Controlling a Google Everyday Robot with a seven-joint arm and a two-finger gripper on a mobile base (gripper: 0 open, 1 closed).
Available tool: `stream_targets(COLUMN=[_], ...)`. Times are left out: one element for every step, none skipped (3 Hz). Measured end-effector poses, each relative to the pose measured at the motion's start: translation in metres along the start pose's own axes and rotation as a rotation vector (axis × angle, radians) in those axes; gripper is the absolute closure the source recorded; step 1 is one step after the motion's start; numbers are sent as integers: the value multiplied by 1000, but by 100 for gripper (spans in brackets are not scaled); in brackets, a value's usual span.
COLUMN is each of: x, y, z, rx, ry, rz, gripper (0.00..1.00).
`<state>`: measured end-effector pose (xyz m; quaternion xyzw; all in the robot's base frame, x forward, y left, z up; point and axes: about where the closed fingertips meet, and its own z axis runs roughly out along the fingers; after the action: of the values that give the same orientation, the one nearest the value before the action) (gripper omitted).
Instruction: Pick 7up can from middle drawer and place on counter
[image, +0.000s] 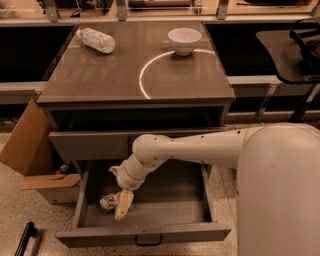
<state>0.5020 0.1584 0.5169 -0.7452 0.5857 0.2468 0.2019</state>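
No readable text — none anywhere

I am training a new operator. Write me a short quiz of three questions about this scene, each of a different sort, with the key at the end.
1. True or false: the 7up can lies on the counter.
2. Where is the claw?
A) above the counter top
B) down in the open middle drawer, beside the can
C) outside the camera view
3. Fill in the missing word: on the counter, a white bowl stands at the back, and a clear plastic ____ lies on its side near the far left corner as the camera sees it.

Key
1. False: the can lies on the drawer floor.
2. B
3. bottle
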Motion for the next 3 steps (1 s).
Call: stream_targets(x=[4, 16, 24], y=[-4, -11, -17], z=[12, 30, 47], rx=[5, 34, 64], ry=[3, 1, 8], rz=[-32, -77, -103], gripper=[0, 0, 0])
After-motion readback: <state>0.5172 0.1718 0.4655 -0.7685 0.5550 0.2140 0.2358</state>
